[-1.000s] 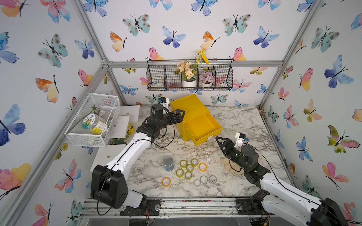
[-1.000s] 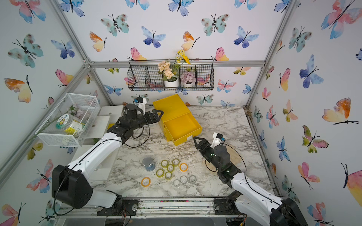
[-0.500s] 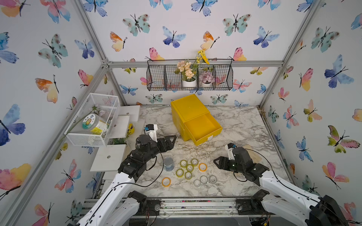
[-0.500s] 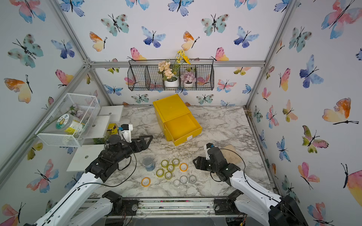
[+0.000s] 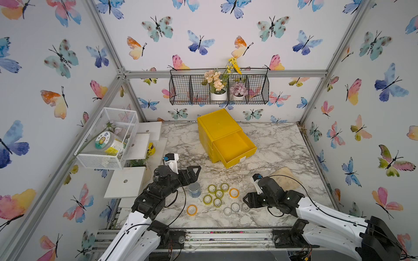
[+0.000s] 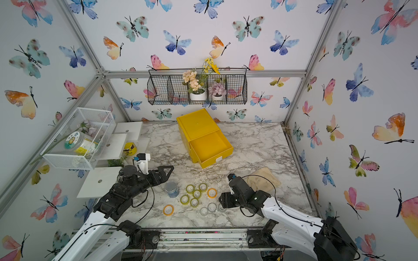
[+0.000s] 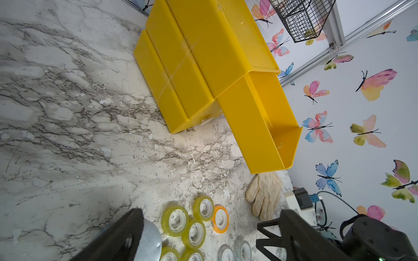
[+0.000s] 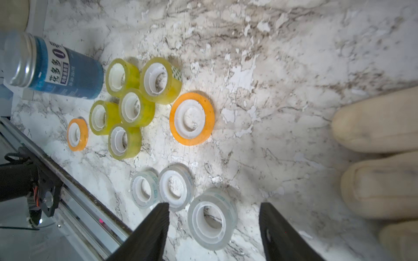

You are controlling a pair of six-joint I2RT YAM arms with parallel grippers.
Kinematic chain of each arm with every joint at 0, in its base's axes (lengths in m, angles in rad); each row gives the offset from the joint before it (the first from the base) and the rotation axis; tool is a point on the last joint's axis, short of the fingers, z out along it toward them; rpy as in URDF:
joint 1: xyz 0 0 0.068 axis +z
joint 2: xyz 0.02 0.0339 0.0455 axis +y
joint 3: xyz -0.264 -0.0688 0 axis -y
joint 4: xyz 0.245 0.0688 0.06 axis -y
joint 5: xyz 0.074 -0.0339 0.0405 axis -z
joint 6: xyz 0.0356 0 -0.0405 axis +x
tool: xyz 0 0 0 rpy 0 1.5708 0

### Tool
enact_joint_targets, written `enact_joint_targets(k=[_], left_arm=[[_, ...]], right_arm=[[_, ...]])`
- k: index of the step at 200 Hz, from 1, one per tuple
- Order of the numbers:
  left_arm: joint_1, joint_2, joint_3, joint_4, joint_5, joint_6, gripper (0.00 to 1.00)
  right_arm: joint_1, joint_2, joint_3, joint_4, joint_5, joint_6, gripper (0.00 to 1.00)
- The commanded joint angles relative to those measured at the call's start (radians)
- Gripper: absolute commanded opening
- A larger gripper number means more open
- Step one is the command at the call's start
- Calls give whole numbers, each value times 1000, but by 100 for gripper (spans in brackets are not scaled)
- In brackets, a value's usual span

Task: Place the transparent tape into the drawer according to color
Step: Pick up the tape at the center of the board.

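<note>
Rolls of transparent tape lie on the marble near the front. There is a yellow-green cluster (image 5: 214, 194), two orange rolls (image 5: 234, 192) (image 5: 191, 209) and three colourless ones (image 5: 235, 206). The yellow cabinet (image 5: 217, 126) stands at the back with its top drawer (image 5: 235, 146) pulled out and empty. My right gripper (image 8: 213, 204) is open and low, its fingers on either side of one colourless roll (image 8: 230, 217) with gaps showing on both sides. My left gripper (image 5: 195, 174) is open and holds nothing; it hovers over the jar, left of the rolls.
A blue-grey jar (image 5: 194, 189) with a silvery lid stands just left of the yellow-green rolls. A pale glove (image 5: 285, 178) lies at the right. A white mesh basket (image 5: 108, 140) and white shelves (image 5: 126, 185) line the left side. A black wire basket (image 5: 219, 90) hangs on the back wall.
My left arm pulled back from the cabinet to the front, above the jar, opening wider. My right arm dropped toward the colourless rolls and now straddles one.
</note>
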Motion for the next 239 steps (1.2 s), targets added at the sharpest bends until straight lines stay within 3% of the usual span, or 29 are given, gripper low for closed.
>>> enact_joint_targets(k=[1, 40, 151, 239], left_arm=[[-1, 11, -8, -5, 3, 8, 99], [-3, 16, -24, 4, 7, 3, 99], [-3, 20, -62, 11, 6, 13, 99], [-3, 38, -70, 23, 5, 11, 99]], right_arm=[[43, 20, 21, -80, 98, -18, 70], [152, 112, 41, -66, 173, 13, 69], [226, 252, 66, -26, 192, 30, 65], [251, 314, 35, 1, 205, 76, 48]])
